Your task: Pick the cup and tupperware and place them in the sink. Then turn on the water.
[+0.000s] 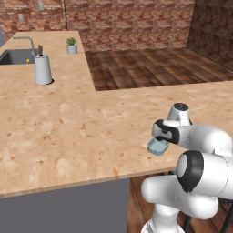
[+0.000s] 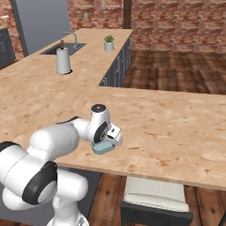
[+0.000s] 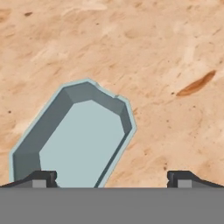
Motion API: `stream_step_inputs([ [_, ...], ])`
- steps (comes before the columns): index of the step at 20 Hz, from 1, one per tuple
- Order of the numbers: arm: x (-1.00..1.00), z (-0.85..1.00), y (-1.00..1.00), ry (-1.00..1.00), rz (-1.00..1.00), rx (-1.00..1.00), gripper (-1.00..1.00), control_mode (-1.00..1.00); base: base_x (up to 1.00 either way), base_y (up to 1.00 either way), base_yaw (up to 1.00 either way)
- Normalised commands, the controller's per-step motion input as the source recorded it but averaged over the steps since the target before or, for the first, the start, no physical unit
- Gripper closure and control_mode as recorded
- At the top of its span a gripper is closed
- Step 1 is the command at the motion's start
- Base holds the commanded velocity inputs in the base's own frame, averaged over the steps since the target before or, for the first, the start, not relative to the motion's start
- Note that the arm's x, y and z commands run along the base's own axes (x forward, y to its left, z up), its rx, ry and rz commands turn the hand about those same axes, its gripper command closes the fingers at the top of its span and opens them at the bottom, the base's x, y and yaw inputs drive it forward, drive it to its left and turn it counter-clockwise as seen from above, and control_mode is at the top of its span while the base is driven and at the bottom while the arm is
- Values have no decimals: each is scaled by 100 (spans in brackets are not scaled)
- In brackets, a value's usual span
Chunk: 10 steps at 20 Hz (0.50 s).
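Counter (image 3: 175,43) holds utensil holder, potted plant; tupperware (image 3: 78,140) near left fingers (image 3: 41,177), spread wide.

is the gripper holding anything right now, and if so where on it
Nothing is held. The gripper is open just above the tupperware, which lies on the counter.

Red brick walls (image 1: 132,18) enclose a dark wood plank floor (image 1: 150,66) beside light wood-look counter (image 1: 54,123).
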Motion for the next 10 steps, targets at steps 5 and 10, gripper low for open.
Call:
stream_step_inputs([
  [5, 6, -16, 0, 0, 0, 0, -100, -100, 0, 0, 0],
  [10, 4, -12, -1, 0, 0, 0, -100, -100, 0, 0, 0],
])
